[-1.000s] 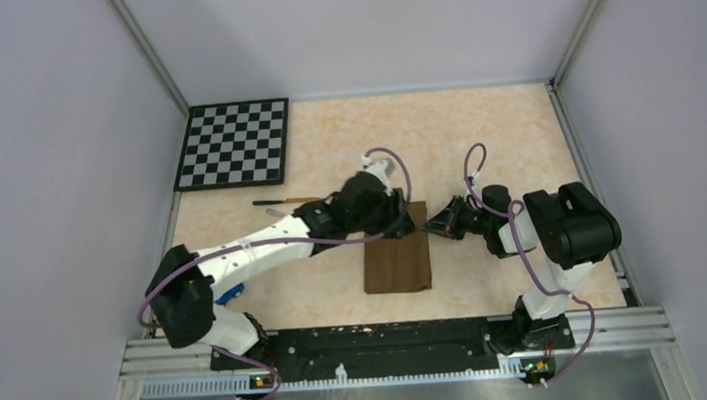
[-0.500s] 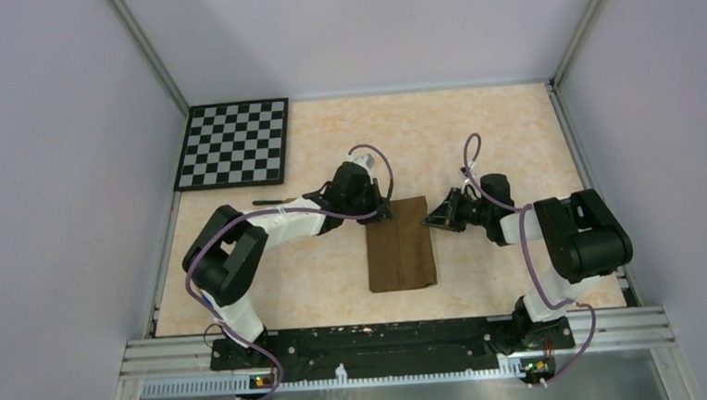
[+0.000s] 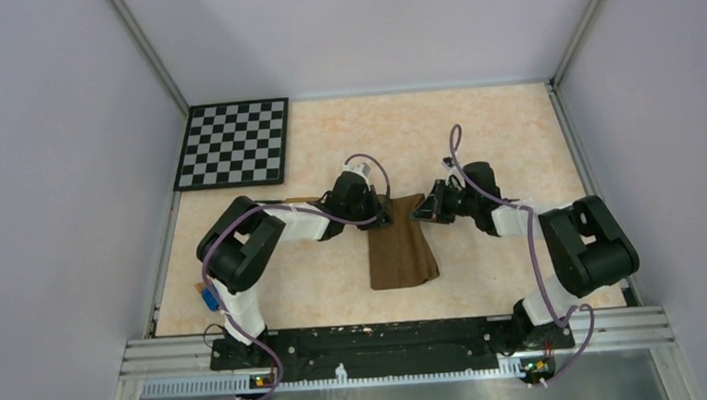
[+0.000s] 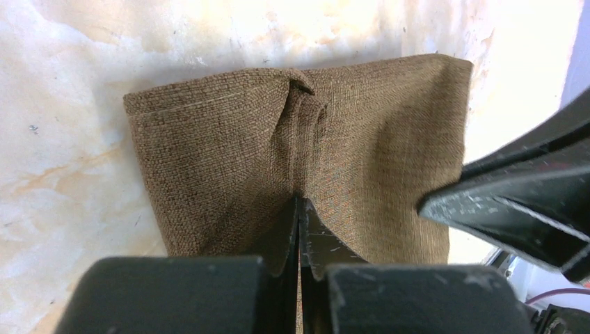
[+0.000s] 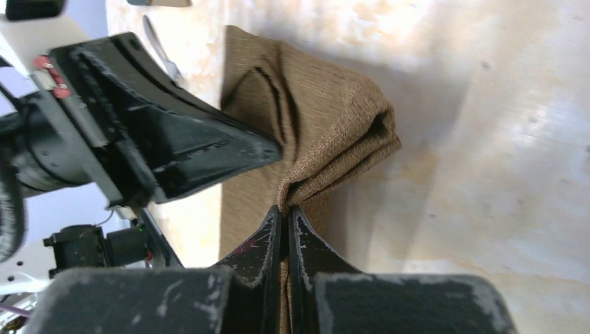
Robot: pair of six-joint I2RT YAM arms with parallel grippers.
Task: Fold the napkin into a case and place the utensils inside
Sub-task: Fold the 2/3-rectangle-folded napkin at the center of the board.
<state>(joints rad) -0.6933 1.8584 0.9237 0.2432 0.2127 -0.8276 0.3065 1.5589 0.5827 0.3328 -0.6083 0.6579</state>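
The dark brown napkin (image 3: 402, 257) lies folded into a long narrow strip in the middle of the table, its far end raised and bunched. My left gripper (image 3: 383, 219) is shut near the middle of the far end. In the left wrist view the cloth (image 4: 229, 139) puckers into a ridge right at the closed tips (image 4: 300, 203). My right gripper (image 3: 417, 213) is shut on the far right corner. In the right wrist view a folded edge of the napkin (image 5: 327, 118) runs into its tips (image 5: 284, 210). One slim grey utensil (image 5: 161, 47) lies beyond the left gripper. The left arm hides the rest.
The black-and-white checkerboard (image 3: 233, 143) lies at the far left corner. A small blue toy car (image 3: 209, 299) sits by the left arm's base. The two grippers are close together over the napkin's far end, and metal rails (image 3: 165, 267) edge the table.
The left arm drew back to near the middle of the napkin's far end and its gripper shut on the cloth. The right gripper shifted left and farther. The napkin's far end bunched narrower.
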